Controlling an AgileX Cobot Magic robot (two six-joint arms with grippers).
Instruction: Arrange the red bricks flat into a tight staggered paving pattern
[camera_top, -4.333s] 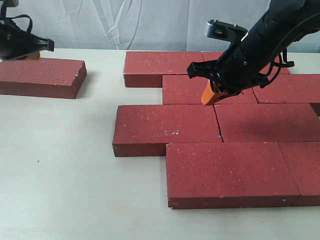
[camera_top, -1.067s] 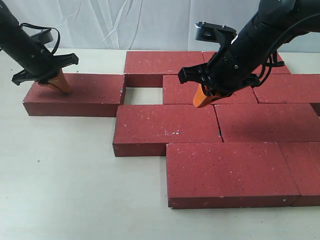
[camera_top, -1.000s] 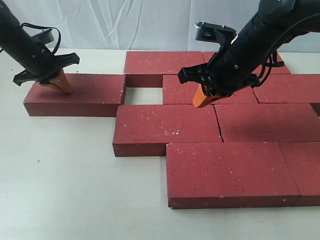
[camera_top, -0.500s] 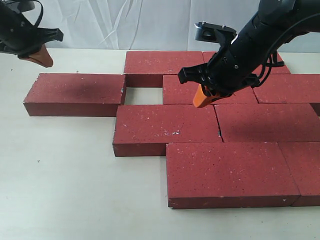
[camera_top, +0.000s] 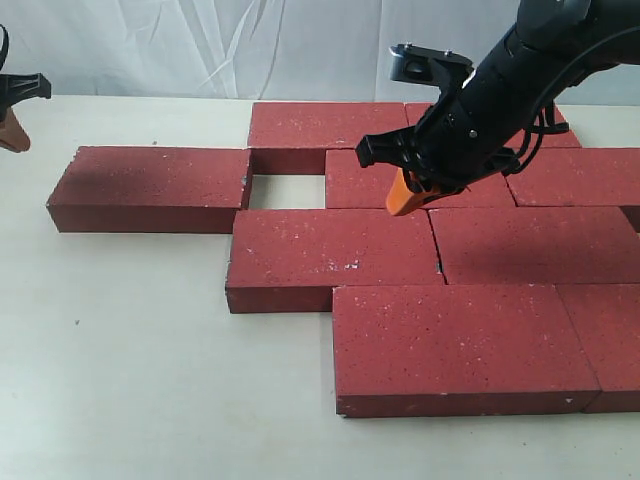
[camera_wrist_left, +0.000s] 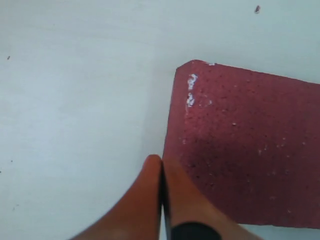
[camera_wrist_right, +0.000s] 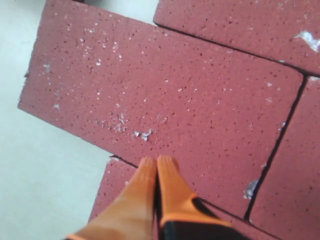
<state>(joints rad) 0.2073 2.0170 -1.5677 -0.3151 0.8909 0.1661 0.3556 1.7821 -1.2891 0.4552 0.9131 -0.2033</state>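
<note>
Left hand (camera_wrist_left: 161, 162) has lifted off leftmost brick (camera_top: 150, 182) to far left edge, pinched closed, empty | right hand (camera_top: 398, 205) unmoved above red bricks (camera_top: 440, 340), closed, holding nothing | leftmost brick flat on worktop (camera_top: 120, 360), gap before its second-row neighbour

Exterior view is bright and even, with diffuse light from above: the right arm throws a soft dim patch on the red bricks (camera_top: 500, 245) under the right gripper (camera_top: 398, 204), a similar faint patch sits on the far-left brick (camera_top: 100, 172), and the table (camera_top: 120, 350) reads flat cream. Left wrist view runs cooler, table bluish-white, with the orange fingers (camera_wrist_left: 147, 200) of the left gripper (camera_wrist_left: 161, 161) out of focus close to the lens and a soft shadow on the brick beside them. Right wrist view is sharp on brick grain and speckles, its fingers (camera_wrist_right: 142, 197) slightly blurred.
</note>
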